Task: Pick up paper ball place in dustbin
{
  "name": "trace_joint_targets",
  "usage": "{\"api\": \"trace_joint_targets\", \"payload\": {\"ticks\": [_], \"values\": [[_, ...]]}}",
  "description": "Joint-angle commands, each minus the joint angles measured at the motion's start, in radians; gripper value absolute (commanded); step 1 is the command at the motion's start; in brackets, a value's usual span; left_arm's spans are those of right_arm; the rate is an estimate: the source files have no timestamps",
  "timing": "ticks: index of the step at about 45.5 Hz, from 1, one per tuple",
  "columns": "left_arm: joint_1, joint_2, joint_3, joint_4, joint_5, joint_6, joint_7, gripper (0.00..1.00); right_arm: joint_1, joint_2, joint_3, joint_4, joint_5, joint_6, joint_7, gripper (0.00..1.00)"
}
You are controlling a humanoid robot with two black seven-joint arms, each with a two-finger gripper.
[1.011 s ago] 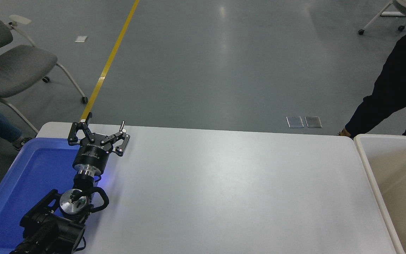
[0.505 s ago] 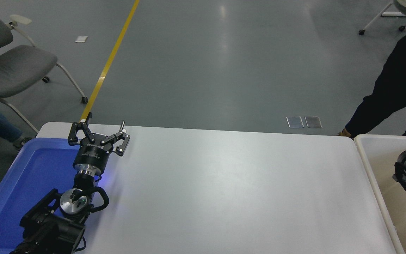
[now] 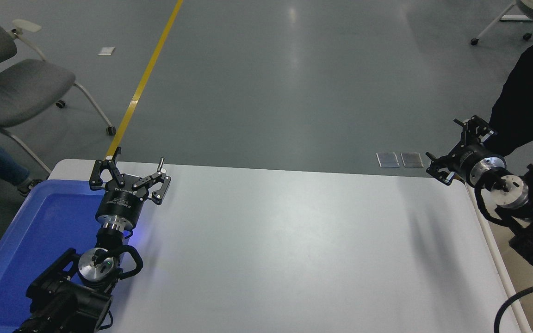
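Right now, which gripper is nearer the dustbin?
Right. The right gripper hangs open above the dustbin's far corner; the left gripper is parked open across the table, over the blue tray's edge.

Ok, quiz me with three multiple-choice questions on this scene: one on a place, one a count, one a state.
1. Where is the blue tray? A) table's left end B) table's right end C) floor
2. How many grippers show? A) one B) two C) three
3. The right gripper is: A) open, empty B) shut on a ball C) shut on a cup
Answers: 1 A, it lies by the left gripper; 2 B, one at each side; 3 A, fingers spread with nothing between.
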Motion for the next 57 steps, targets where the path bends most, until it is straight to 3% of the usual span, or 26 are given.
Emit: {"api": "trace_joint_targets", "payload": {"ticks": [1, 13, 57], "values": [[0.0, 0.0, 0.0, 0.0, 0.0, 0.0, 0.0, 0.99, -0.049, 0.118, 0.098, 0.016, 0.02, 0.113, 0.0, 1.0], [0.0, 0.0, 0.0, 0.0, 0.0, 0.0, 0.0, 0.99, -0.121, 0.194, 0.142, 0.006, 0.021, 0.188, 0.002, 1.0], [0.0, 0.0, 0.0, 0.0, 0.0, 0.0, 0.0, 0.99, -0.187, 0.197, 0.17, -0.04, 0.02, 0.24, 0.023, 1.0]]}}
